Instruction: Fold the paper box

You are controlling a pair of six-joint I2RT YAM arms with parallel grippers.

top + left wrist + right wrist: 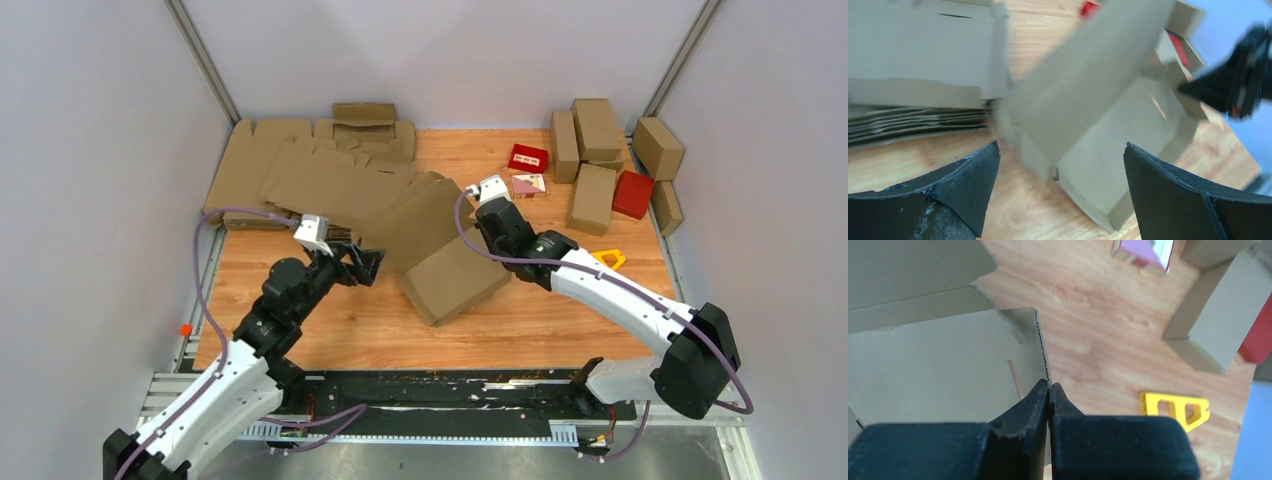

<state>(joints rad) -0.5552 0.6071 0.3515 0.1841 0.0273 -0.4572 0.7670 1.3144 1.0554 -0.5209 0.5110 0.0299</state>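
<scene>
Hard to see: the left wrist view is blurry. From above, the tips of the right gripper hide under its own wrist.
Cut off: the lid covers part of the pile of flat sheets in the far left corner of the table.
Box place: the paper box sits in the middle of the table.
Box direction: it lies crooked to the table edges. Its long side runs from near left to far right.
Lid: it stands up, tilted, on the far left side of the tray.
Tray: its open side faces up and its brown floor shows.
Left gripper: fingers wide apart, just beside the box's left side, holding nothing.
Right gripper: fingers pressed together on the thin edge of the box wall.
Far right corner: brown boxes and red boxes.
</scene>
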